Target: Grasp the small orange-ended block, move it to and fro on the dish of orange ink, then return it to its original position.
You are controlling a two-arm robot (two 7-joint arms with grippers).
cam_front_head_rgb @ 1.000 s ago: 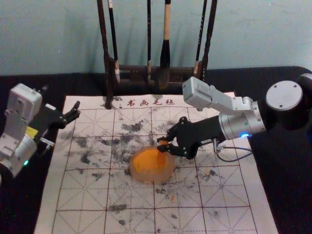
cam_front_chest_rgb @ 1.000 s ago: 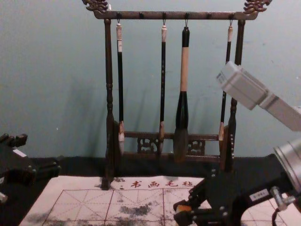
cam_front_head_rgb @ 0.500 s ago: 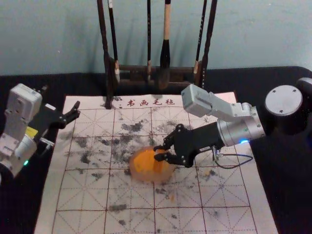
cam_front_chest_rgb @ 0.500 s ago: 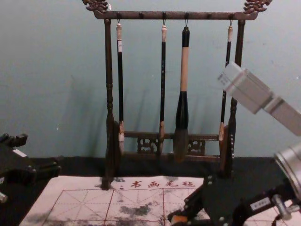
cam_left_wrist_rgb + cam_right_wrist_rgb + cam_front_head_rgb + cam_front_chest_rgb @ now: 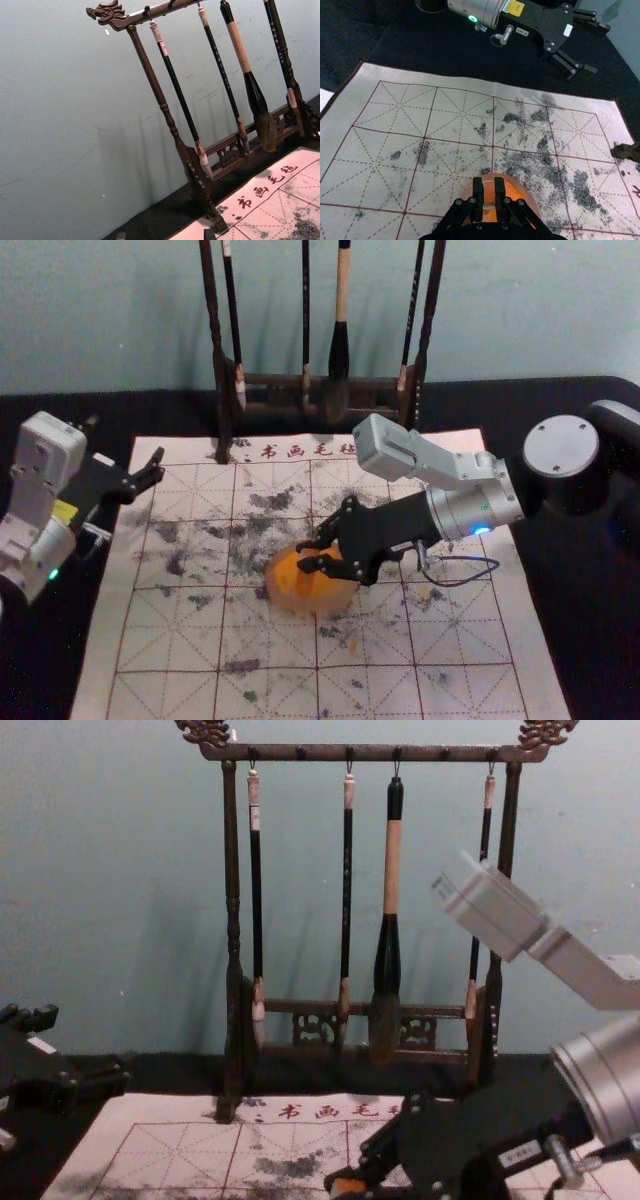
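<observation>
Steel-grey and matte-black, the right claw (image 5: pixel 308 557) reaches in from 2 o'clock over a round dish (image 5: pixel 283 594) of orange ink, its fingers drawn in on the small orange-ended block (image 5: pixel 489 188), a straight-sided piece with a pale band. The block is held between the fingertips above the dish, toward its 12 o'clock side as the head view has it. The dish's rim is smooth, pinkish and translucent. At 10 o'clock from the dish, the left claw (image 5: pixel 125 444) is parked with nothing in its grasp, its two fingers spread wide.

A pale mat (image 5: pixel 470 630), printed with red squares and dashed diagonals and blotched with grainy black smudges, lies on the black counter (image 5: pixel 585 640). At 12 o'clock stands a dark, glossy wooden rack (image 5: pixel 370 753) with turned posts, pierced panels and carved ends, four brushes (image 5: pixel 391 870) hanging from it; the thickest has a wooden grip and a dark, full tip.

Black fingers hide much of the block, and whether its lower end touches the ink cannot be made out. The head view cuts off the rack's top and the mat's near edge; in the chest view, the right claw covers part of the red lettering (image 5: pixel 325 1111).
</observation>
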